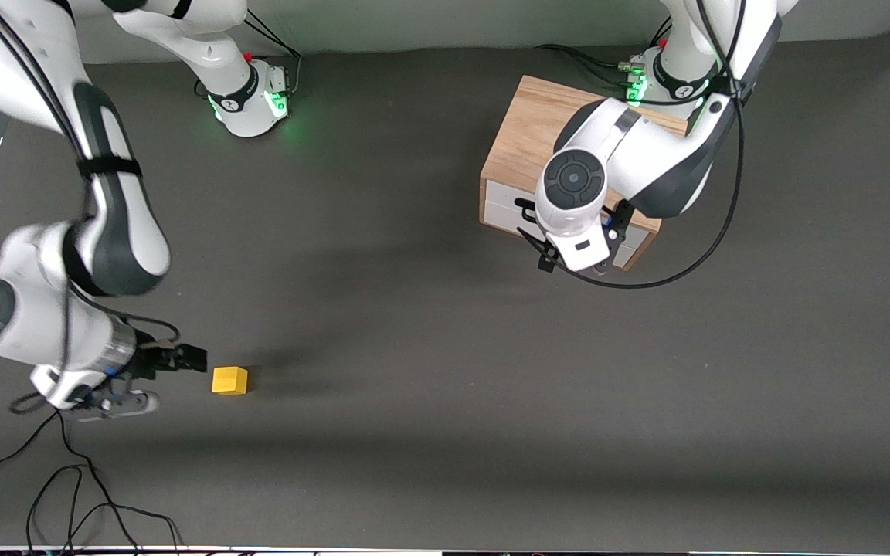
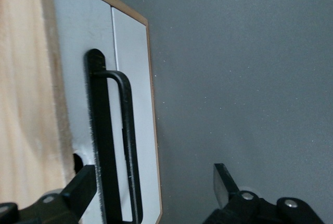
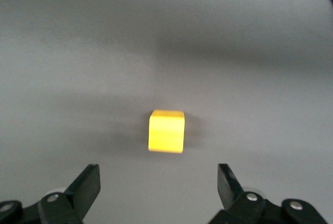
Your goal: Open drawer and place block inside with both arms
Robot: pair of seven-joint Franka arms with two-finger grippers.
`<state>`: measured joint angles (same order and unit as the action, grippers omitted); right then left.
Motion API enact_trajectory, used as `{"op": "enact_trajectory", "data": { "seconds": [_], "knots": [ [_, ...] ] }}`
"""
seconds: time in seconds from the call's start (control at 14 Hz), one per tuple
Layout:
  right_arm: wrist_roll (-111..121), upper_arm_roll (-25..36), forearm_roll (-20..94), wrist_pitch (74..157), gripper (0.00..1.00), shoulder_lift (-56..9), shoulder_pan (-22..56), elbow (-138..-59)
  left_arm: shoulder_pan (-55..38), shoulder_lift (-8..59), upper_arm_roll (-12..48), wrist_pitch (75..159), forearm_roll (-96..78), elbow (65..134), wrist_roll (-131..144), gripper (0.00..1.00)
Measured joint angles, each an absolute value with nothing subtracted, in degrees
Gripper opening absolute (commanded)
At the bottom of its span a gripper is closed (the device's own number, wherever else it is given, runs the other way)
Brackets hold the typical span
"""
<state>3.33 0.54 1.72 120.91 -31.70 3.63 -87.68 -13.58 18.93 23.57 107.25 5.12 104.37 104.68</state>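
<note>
Block (image 3: 166, 131) on desk just ahead of right end effector (image 3: 158, 182), wide, centred between fingers; left end effector (image 2: 156, 182) wide, straddling closed drawer's handle (image 2: 125, 146)

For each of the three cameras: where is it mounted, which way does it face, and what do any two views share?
Front: high, facing the bases; shows both arms, drawer, block.
Left wrist: on the left arm, looking past its open left end effector at the drawer's handle.
Right wrist: on the right arm, looking past its open right end effector at the block.
Shared: front and right wrist both show the block.
</note>
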Motion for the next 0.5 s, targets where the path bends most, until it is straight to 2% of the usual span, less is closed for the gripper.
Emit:
{"op": "enact_trajectory", "data": {
  "seconds": [0.29,0.5],
  "knots": [
    [3.31,0.7,1.75,128.97,1.0,-38.52,3.11,-88.62,-13.56,20.51,23.56,107.86,5.29,104.86,104.68,1.0],
    [2.92,0.71,1.88,131.3,1.0,-39.99,3.02,-90.57,-13.56,21.37,23.56,109.35,5.65,106.17,104.69,1.0]
  ]
}}
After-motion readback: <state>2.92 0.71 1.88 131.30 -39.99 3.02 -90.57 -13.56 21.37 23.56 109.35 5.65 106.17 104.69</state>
